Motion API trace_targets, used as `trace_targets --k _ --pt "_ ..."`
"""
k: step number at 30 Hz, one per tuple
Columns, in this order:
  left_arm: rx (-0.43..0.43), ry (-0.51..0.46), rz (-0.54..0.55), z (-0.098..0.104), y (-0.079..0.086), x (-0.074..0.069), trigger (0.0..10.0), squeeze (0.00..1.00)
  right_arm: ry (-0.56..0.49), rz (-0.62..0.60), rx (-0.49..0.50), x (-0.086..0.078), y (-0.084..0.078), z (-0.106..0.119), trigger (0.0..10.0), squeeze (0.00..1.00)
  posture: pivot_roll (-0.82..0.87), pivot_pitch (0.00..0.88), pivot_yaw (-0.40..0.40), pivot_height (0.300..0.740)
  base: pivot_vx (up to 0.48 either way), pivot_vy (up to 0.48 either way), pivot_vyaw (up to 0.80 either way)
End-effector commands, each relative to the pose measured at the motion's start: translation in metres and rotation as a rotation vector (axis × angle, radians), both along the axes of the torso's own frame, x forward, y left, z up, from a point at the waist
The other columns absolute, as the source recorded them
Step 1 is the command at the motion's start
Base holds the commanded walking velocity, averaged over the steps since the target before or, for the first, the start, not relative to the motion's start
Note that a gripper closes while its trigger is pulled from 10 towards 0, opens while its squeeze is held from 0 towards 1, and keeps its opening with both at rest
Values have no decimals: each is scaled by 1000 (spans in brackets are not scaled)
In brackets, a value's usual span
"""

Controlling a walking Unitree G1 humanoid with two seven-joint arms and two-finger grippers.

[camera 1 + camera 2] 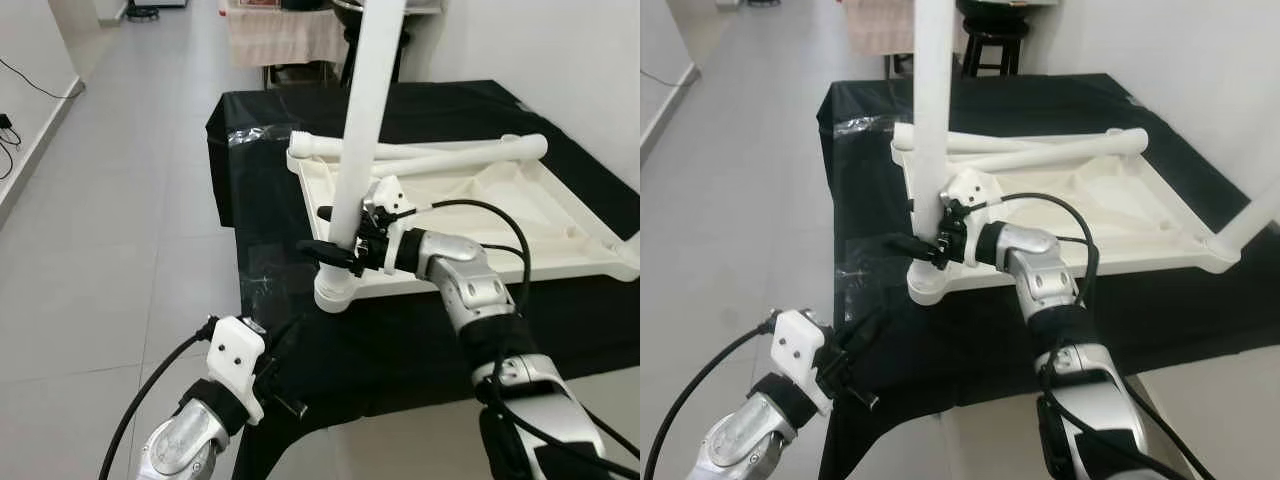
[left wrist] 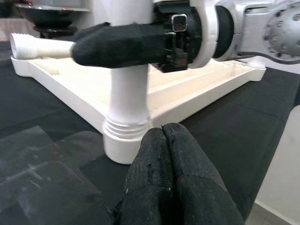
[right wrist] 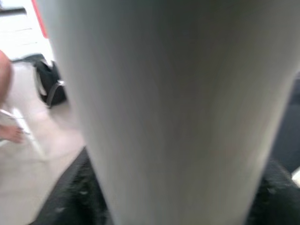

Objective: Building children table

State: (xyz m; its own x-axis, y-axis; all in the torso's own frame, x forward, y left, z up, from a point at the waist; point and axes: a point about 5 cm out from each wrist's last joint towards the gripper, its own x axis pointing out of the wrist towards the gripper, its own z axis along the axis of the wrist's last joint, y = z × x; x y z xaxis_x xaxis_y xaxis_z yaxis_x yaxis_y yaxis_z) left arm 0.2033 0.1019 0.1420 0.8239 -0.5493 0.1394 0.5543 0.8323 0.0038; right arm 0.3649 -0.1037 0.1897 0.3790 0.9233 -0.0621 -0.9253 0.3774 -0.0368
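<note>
Right gripper [image 1: 338,238] reaches sideways, clamped on upright white leg [image 1: 362,130]; left gripper [image 2: 168,159] closed empty, low near tabletop [image 1: 560,235] corner

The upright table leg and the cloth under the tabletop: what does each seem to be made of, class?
The table leg looks like moulded white plastic, smooth and matt, with ridged threads at its base. The cloth looks like thin black fabric, matt, draping over the edge in folds.

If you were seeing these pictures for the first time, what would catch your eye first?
A tall white plastic table leg stands upright in the near corner of the upturned white plastic tabletop, with the right gripper clamped around it. Two more loose white legs lie across the tabletop, which rests on a black cloth-covered table.
</note>
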Motion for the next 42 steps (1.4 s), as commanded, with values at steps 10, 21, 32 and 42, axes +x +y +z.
trace_targets --k 10,21,32,42 --pt "-16 49 -3 -7 0 -5 10000 0 -10 -120 -42 -2 -14 -20 0 0 51 94 -93 740 0 0 0" --pt "-20 66 -24 -8 5 -4 10000 0 28 -767 -108 -56 0 -59 0 0 12 106 -58 740 0 0 0" --pt "-14 58 -17 -9 3 3 10000 0 14 -639 6 -29 5 -25 10000 1000 27 80 -60 740 0 0 0" --pt "-24 59 -31 -5 3 4 10000 0 -109 -21 35 -33 15 4 10000 0 38 69 -68 740 0 0 0"
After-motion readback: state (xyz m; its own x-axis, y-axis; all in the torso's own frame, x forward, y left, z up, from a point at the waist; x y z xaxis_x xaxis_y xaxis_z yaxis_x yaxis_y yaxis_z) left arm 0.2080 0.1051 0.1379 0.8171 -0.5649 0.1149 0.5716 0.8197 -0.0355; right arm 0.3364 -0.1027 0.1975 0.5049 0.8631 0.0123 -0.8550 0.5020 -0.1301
